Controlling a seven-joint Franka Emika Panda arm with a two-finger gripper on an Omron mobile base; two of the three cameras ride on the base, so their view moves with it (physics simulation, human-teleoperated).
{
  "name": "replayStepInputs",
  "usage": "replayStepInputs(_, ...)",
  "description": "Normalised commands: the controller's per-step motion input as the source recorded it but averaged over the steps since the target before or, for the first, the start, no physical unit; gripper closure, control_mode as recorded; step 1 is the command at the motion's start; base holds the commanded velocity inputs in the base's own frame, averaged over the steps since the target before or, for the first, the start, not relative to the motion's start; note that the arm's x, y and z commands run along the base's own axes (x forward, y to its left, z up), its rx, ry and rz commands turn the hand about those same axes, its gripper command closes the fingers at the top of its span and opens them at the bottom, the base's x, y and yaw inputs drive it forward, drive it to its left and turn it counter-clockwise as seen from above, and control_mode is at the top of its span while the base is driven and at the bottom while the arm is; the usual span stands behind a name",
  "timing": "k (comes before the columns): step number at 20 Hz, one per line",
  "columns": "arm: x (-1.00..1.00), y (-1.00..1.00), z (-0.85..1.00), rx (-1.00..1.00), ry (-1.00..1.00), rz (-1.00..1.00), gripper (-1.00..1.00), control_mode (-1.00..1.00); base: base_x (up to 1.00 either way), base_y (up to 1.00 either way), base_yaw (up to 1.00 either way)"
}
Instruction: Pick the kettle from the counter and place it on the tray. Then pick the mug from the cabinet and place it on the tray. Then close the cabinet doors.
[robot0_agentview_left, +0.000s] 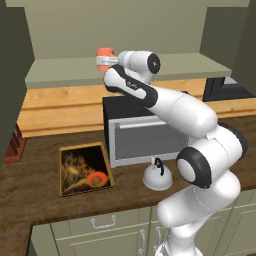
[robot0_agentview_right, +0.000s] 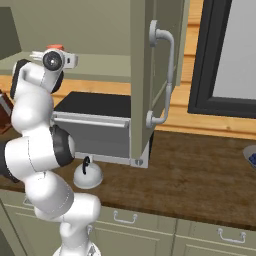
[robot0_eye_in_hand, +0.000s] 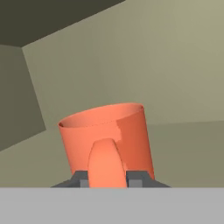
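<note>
1. Nearest to us, on the long dark brown wood-grain counter (robot0_agentview_left: 30, 190), we see the small squat silvery-white kettle (robot0_agentview_left: 157, 177) with its thin black arched handle. It stands in front of the dark microwave (robot0_agentview_left: 140, 135), apart from the tray, so we judge the first step is not done.
2. Left of the kettle lies the flat rectangular tray (robot0_agentview_left: 84, 169) with a golden-brown rim; only its own orange-red blob shows on its dark face.
3. Higher and further, on the pale green shelf of the sage-green cabinet (robot0_agentview_left: 65, 75), stands the small salmon-orange cylindrical mug (robot0_eye_in_hand: 107, 140).
4. Our two-finger gripper (robot0_eye_in_hand: 107, 180) is clamped on the loop handle of the mug, one dark finger at each side.
5. One tall sage-green cabinet door (robot0_agentview_right: 145, 75) with a curved silver handle stands open. Moving both things and closing remain.
</note>
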Motion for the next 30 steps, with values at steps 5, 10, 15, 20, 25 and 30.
replayStepInputs(5, 0.00, 0.00, -0.01, 0.00, 0.01, 0.00, 1.00, -1.00, 0.00, 0.00, 0.00)
replayStepInputs(10, -0.17, 0.11, -0.10, 0.01, 0.00, 0.00, 1.00, -1.00, 0.00, 0.00, 0.00)
replayStepInputs(15, -0.64, 0.23, -0.17, 0.09, 0.00, 0.00, 1.00, -1.00, 0.00, 0.00, 0.00)
replayStepInputs(20, -0.77, 0.30, -0.21, 0.11, 0.00, 0.00, 1.00, -1.00, 0.00, 0.00, 0.00)
replayStepInputs(25, -0.89, 0.33, -0.27, 0.11, 0.00, 0.00, 1.00, -1.00, 0.00, 0.00, 0.00)
replayStepInputs(30, -0.93, 0.40, -0.31, 0.07, 0.00, 0.00, 1.00, -1.00, 0.00, 0.00, 0.00)
